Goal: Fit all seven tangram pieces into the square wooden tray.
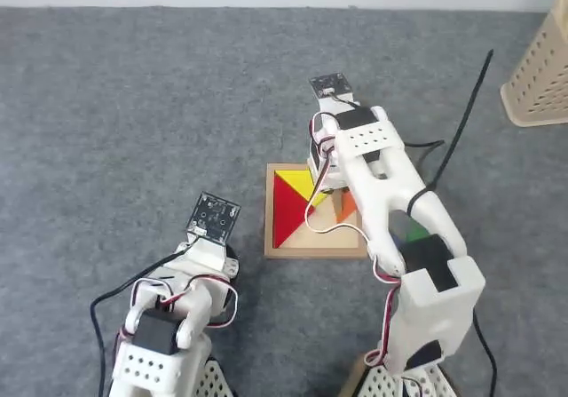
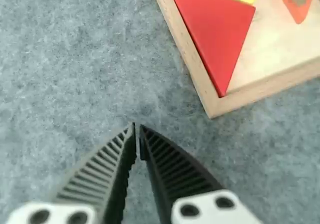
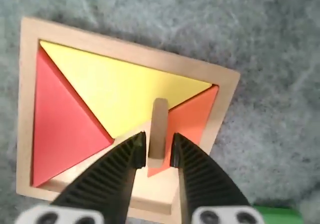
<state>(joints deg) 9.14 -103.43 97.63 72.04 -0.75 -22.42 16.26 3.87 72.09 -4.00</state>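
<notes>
1. Worktop (image 1: 133, 104): grey, felt-like surface that carries every item.

2. Right arm (image 1: 390, 202): extends from the near edge of the worktop out over the tray. Left arm (image 1: 177, 317): folded near the near edge, on the tray's left side.

3. Basket (image 1: 541, 68): beige, perforated, standing toward the far right corner of the worktop, well apart from the tray.

4. Tray (image 1: 311, 251) (image 3: 27, 108) (image 2: 193, 58): square, wooden, lying flat around the middle of the worktop.

5. Red triangle (image 1: 286, 210) (image 3: 60, 129) (image 2: 215, 28): seated flat along the tray's left edge.

6. Yellow triangle (image 1: 302, 184) (image 3: 120, 93): seated flat along the tray's far edge, touching the red triangle along one side.

7. Orange piece (image 1: 346, 206) (image 3: 192, 119): inside the tray at its right edge, touching the yellow triangle.

8. Green piece (image 1: 414, 231) (image 3: 277, 214): on the worktop just beside the tray's right edge, partly covered by the right arm.

9. Right gripper (image 3: 157, 145): above the tray interior, fingers closed onto a plain wooden piece (image 3: 158, 129), which stands on edge over the orange piece.

10. Left gripper (image 2: 137, 131): above bare worktop near the tray's near left corner, fingers brought almost together with nothing between them.
</notes>
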